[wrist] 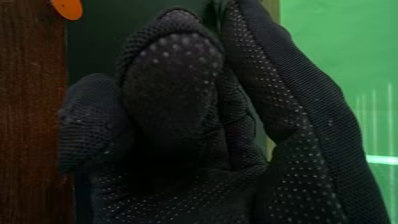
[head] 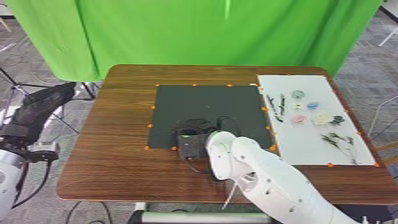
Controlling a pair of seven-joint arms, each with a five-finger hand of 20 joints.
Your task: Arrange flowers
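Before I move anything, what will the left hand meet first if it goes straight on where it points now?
Probably the green curtain: in the head view the left hand points forward to its lower left part, passing beside the table. Depth is unclear, so it may pass under.

Both arms, the right (head: 280,182) and the left (head: 8,172), have smooth white shells, and a dark cable (head: 48,170) loops off the left wrist. The left hand (head: 44,107) and right hand (head: 193,126) wear black gloves, the right one pale-dotted.

A green curtain (head: 213,35) hangs behind the brown table (head: 107,150), over grey carpet (head: 22,56).
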